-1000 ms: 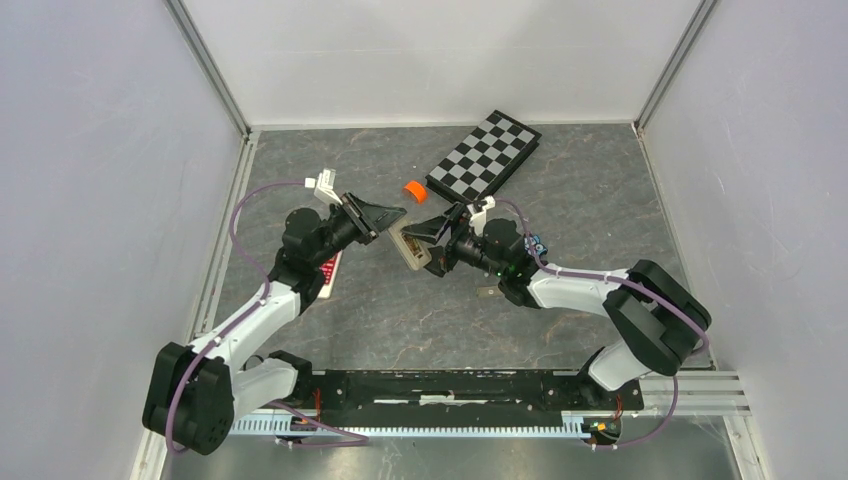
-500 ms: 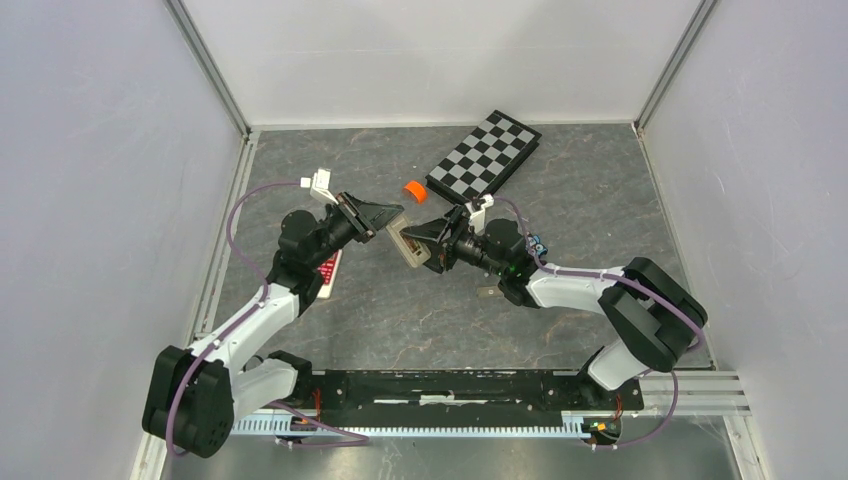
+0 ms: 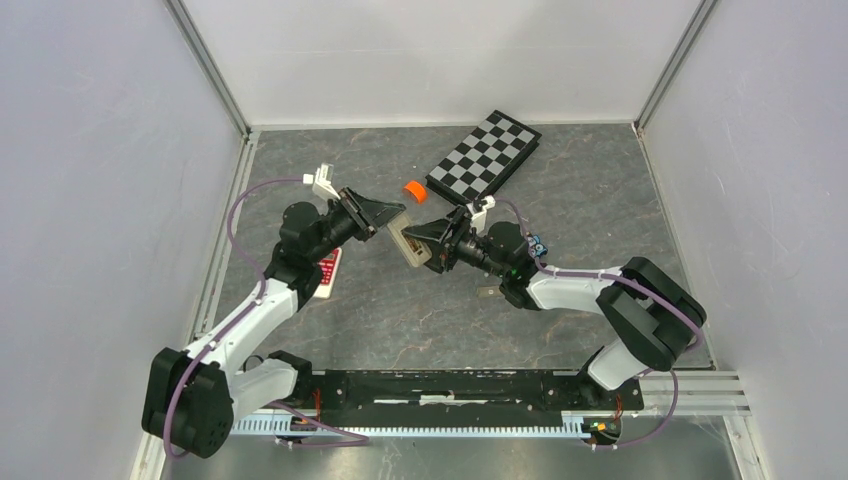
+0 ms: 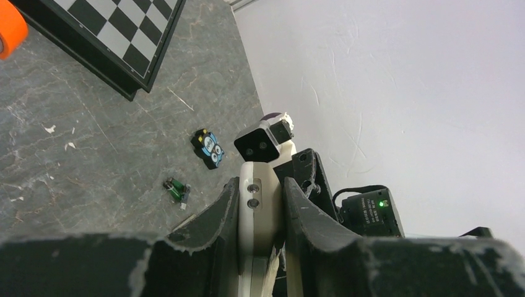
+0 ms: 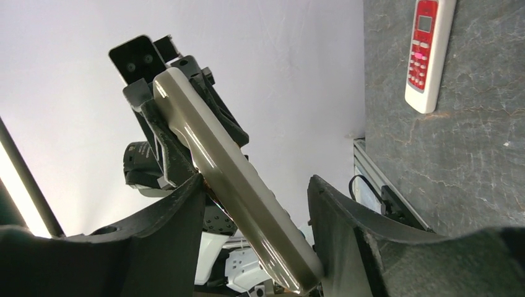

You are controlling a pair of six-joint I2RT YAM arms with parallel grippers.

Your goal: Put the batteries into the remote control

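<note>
From above, the left gripper point(image 3: 386, 222) and the right gripper point(image 3: 426, 240) met over the middle of the grey stone-patterned table point(image 3: 400, 320). Between them a beige plastic remote control point(image 3: 404, 241) was held up in the air. A red-and-white remote control point(image 3: 328, 276) lay on the table, partly under the left arm. A small orange roll point(image 3: 413, 188) lay just beside a black-and-white chequered board point(image 3: 485, 154) at the far side. A blue-and-black square gadget point(image 3: 538, 243) lay close behind the right arm.

In the left wrist view, the left gripper point(image 4: 260, 201) was clamped on the beige remote control point(image 4: 252, 213), with both fingers pressed against its sides. The slim dark batteries point(image 4: 176, 189) with a green tint lay on the table, near the blue-and-black gadget point(image 4: 210, 148) and well apart from the remote. The chequered board point(image 4: 117, 37) and the orange roll point(image 4: 8, 31) showed at the top left.

In the right wrist view, the beige remote control point(image 5: 229, 173) passed slanted between the fingers of the right gripper point(image 5: 257, 204). The jaws stood apart: one finger point(image 5: 176, 216) was close to the remote, and a gap showed before the other. Its far end sat in the left gripper point(image 5: 162, 114). The red-and-white remote control point(image 5: 427, 55) lay flat on the table.
</note>
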